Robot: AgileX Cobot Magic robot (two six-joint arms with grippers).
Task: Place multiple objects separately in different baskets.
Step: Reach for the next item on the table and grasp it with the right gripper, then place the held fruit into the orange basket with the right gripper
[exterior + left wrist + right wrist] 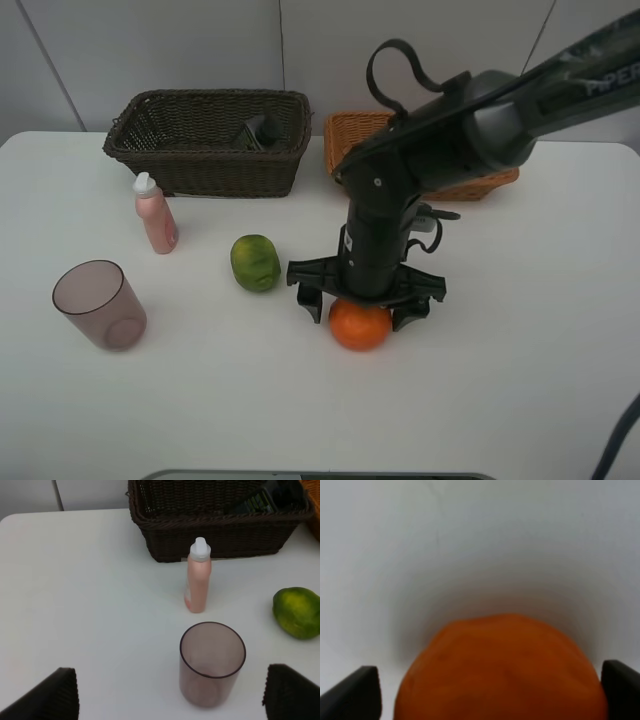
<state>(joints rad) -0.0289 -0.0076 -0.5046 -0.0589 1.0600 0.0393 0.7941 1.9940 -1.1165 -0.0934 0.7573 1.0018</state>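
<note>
Now right fingers [311, 302] wide apart, either side of the orange [359, 325].

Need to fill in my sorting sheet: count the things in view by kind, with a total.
Fruits: 2 (orange, green fruit)
Bottles: 2 (pink bottle, dark grey bottle)
Cups: 1 (mauve cup)
Baskets: 2 (dark brown basket, light orange-tan basket)
Total: 7
The arm hides part of the light basket's inside.
</note>
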